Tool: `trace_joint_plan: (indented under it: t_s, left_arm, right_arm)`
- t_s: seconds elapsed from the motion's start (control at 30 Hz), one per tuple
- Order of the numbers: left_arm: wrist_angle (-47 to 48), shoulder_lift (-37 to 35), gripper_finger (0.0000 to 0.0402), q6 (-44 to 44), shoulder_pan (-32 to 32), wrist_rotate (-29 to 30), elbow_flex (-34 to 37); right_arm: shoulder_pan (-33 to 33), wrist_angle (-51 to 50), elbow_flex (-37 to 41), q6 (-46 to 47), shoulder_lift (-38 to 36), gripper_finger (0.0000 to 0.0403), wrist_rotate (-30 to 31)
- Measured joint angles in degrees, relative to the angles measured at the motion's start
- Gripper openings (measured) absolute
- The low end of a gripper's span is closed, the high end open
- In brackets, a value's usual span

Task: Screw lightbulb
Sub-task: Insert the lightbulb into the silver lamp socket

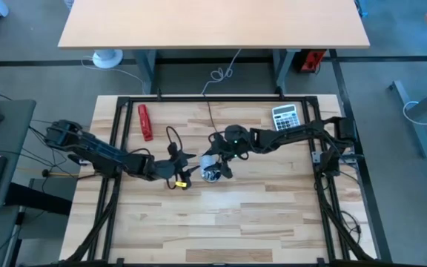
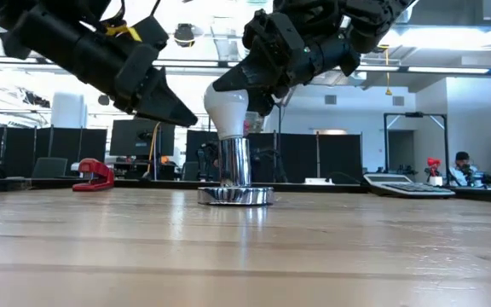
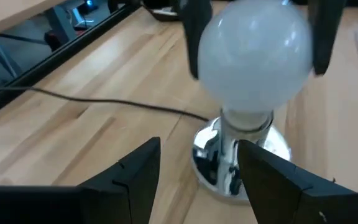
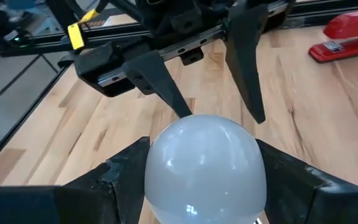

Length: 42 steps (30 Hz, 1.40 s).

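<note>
The lightbulb [image 3: 253, 59] has a smooth, frosted white globe with a soft sheen — faint highlights show on its dome. The socket [image 2: 235, 175] under it is polished metal, mirror-bright, with a smooth round foot. The table [image 1: 273, 215] is pale wood in jointed planks, its finish satin and its grain visible. The fingers [image 3: 138, 171] look like matt black plastic. The red stapler [image 4: 347, 34] is glossy — hard plastic or painted metal, hard to say which.

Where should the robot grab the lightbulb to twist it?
Probably the round white top of the lightbulb, coming from above: it stands upright in the metal socket, base hidden inside. The right gripper already clasps that globe with its jaws on either side.
</note>
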State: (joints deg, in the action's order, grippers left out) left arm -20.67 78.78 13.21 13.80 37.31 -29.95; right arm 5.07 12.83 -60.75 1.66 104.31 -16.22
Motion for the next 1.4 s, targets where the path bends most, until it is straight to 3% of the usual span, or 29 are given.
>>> trace_joint_plan:
  t_s: [0.33, 0.67, 0.9, 1.4]
  left_arm:
    - [1.6, -0.6, 0.0203, 1.5, 1.7, 3.0, 1.1]
    - [8.0, -0.6, 0.0203, 4.0, 1.7, 5.4, 1.1]
    - [7.0, -0.6, 0.0203, 3.3, 2.0, 5.5, 1.1]
    - [-8.7, 0.9, 0.0203, -3.3, 2.4, -1.2, 2.3]
  right_arm:
    - [-6.3, -0.4, 0.0, 6.1, 0.0, 0.0255, 15.2]
    - [-14.9, 0.5, 0.1, 21.4, 0.2, 0.0255, 38.9]
    - [-19.5, 0.0, 0.1, 29.8, 1.2, 0.0255, 53.8]
    - [-20.5, 1.6, -0.6, 38.5, 4.6, 0.0255, 59.1]
